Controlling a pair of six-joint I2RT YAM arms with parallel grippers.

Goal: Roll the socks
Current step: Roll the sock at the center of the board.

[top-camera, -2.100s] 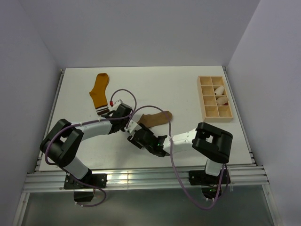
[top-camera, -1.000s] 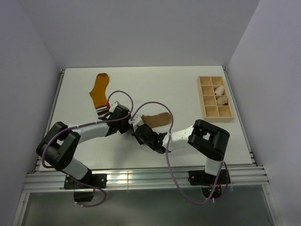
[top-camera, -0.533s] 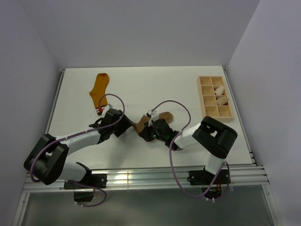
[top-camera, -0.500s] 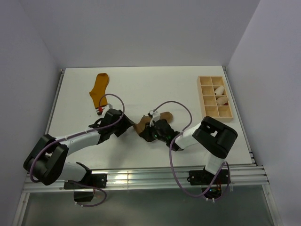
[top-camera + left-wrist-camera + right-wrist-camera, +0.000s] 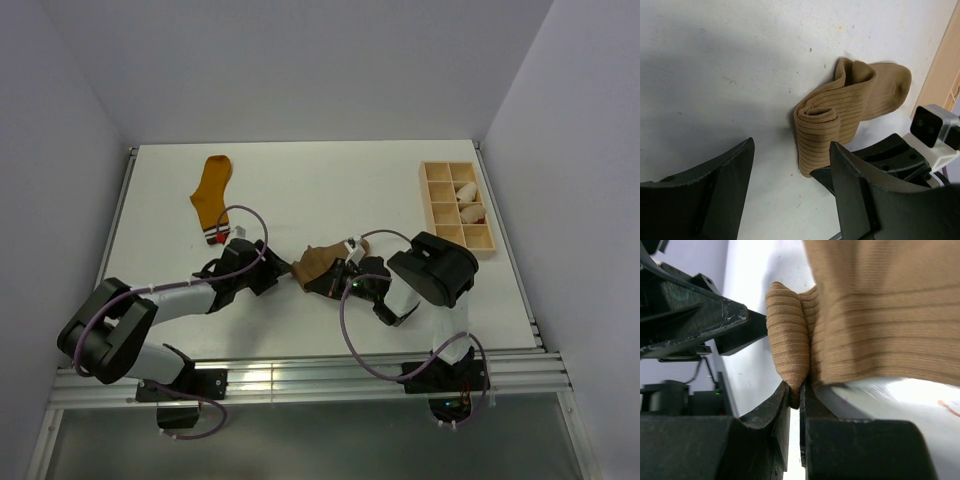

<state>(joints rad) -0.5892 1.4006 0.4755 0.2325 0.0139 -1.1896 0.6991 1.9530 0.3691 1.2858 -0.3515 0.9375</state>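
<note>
Since two seconds back the tan sock (image 5: 318, 265) has gone from lying flat and stretched out to a loose part-roll. The right arm (image 5: 430, 270) has swung round close beside it, and the left jaws have let go and widened. Nearest the bases, the left jaws sit just to the near left of the tan sock, wide and holding nothing. In the left wrist view the coiled end (image 5: 817, 125) lies just past their tips, and I cannot tell whether one finger (image 5: 850, 170) brushes it. At the tan sock's near left end the right jaws are narrow and pinch only the thin lower edge of the rolled end (image 5: 787, 335). The rest of the fabric drapes above them. Farther off, the mustard-orange sock (image 5: 213, 190) lies flat and unrolled on the surface (image 5: 330, 190), well apart to the far left of the tan sock. A wooden tray (image 5: 465, 251) holding small white bundles (image 5: 465, 192) stands well apart to its far right. The risk I see is the coil springing open. Only a few turns are made, nothing presses on them now, and a tug from that small edge pinch could unwind the roll or let the fabric slip free. The right jaws can be seen at the tan sock in the top view. The tan sock's cuff cannot be made out, and its toe end runs off the right wrist view.
</note>
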